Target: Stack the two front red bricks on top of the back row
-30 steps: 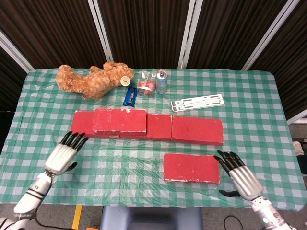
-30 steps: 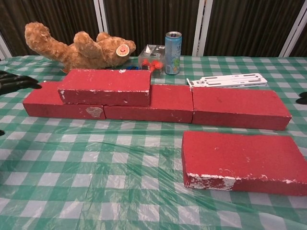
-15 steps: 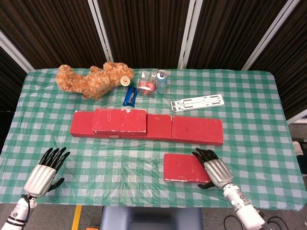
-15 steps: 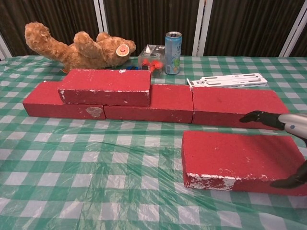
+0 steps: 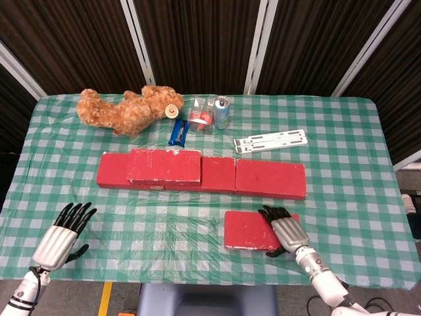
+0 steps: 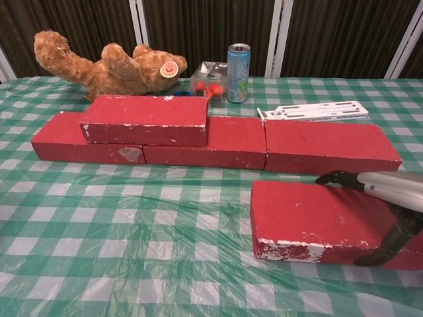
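The front red brick [image 5: 253, 230] lies flat at near right, just before the back row [image 5: 270, 178]. The right hand [image 5: 285, 231] spans its right end, fingers at the far edge, thumb at the near edge. Coarse, heavy slab: it could slip. The left hand [image 5: 60, 236] hovers, fingers spread.

The right robot hand [image 5: 284, 229] lies palm-down, thumb hooked below, while the left robot hand [image 5: 61, 236] hovers, fingers spread.

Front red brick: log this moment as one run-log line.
front red brick: on table, unstacked | right hand: over its right end, grasp unclear | left hand: open, idle | stacked brick: on back row
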Robot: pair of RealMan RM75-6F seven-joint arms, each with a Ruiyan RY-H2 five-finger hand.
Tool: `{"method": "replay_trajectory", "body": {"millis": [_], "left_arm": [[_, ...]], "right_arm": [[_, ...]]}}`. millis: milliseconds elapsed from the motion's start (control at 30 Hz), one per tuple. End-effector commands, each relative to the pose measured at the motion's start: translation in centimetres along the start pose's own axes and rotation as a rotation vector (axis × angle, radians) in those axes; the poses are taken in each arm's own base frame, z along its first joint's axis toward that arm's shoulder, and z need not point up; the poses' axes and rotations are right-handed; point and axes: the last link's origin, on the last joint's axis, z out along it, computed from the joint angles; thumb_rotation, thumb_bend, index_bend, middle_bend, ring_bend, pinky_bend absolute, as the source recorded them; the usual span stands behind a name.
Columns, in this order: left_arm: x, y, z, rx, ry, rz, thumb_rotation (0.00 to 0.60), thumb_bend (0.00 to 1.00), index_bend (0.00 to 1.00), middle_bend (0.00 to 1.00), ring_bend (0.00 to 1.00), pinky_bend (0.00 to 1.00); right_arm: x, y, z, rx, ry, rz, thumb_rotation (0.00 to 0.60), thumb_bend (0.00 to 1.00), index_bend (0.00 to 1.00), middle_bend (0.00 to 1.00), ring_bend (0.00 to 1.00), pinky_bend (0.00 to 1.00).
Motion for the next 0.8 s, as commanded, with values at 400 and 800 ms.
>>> {"method": "replay_trajectory", "body": {"millis": [400, 800], "left_arm": [[-0.1, -0.1, 0.1, 0.015, -0.013, -0.001, 0.600, 0.26, 0.00, 0.00, 0.00, 0.01], [-0.2, -0.1, 0.1, 0.015, -0.016, 0.006, 0.600, 0.26, 0.00, 0.00, 0.00, 0.01]], "right_arm": [[0.2, 0.4, 0.9, -0.033, 0.000, -0.025, 0.600, 0.13, 0.37, 0.28, 0.15, 0.25], [1.9, 0.0, -0.3, 0.009, 0.058, -0.029, 0.600, 0.15, 0.56, 0.41, 0.32, 0.38]]}}
